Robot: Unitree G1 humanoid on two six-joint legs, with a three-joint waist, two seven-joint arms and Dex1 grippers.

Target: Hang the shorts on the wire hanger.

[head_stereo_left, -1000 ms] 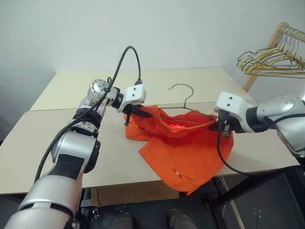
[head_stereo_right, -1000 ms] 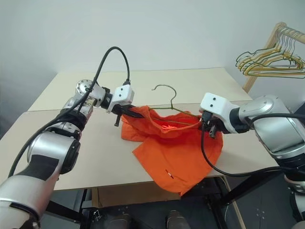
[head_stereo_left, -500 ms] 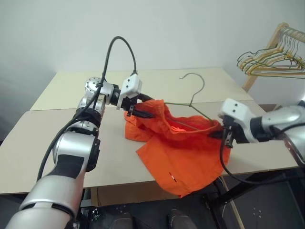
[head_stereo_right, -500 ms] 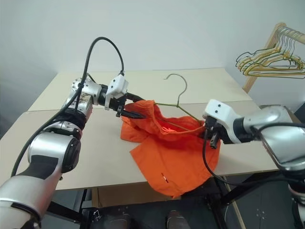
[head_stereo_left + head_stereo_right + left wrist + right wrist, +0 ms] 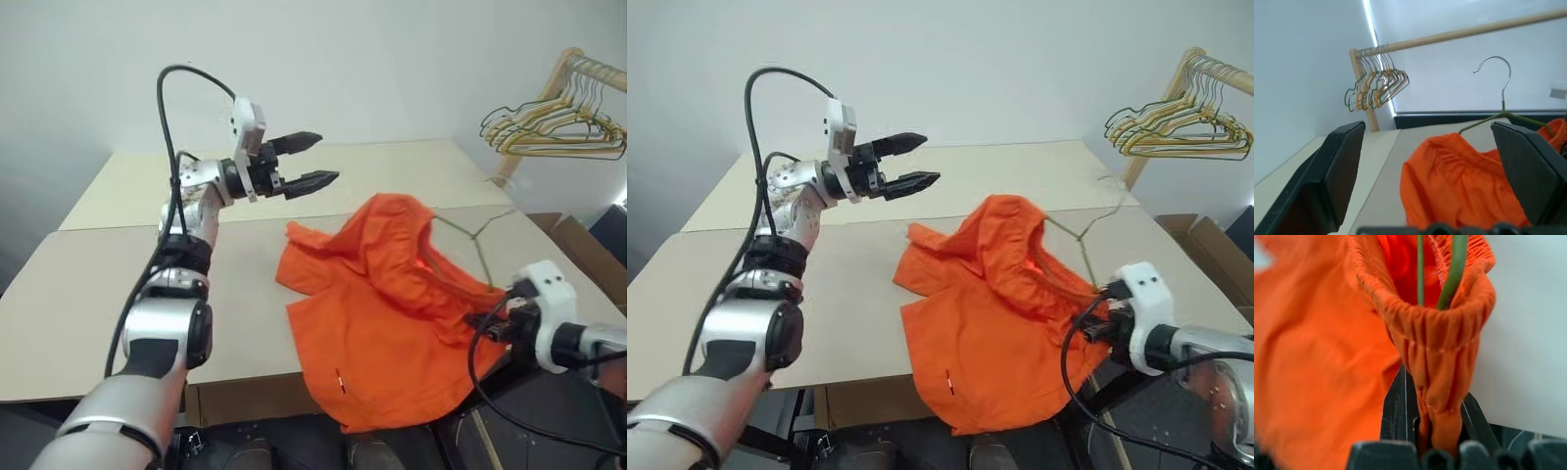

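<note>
We pinch the waistband of the shorts (image 5: 392,294) in our right gripper (image 5: 493,323), the hanger (image 5: 468,233) threaded inside, on the table (image 5: 118,284). Our left gripper (image 5: 312,162) hovers, fingers spread. Next: carry the shorts and hanger to the right.

Most of the wire hanger (image 5: 468,235) lies hidden inside the shorts (image 5: 392,304), its hook blurred.
</note>
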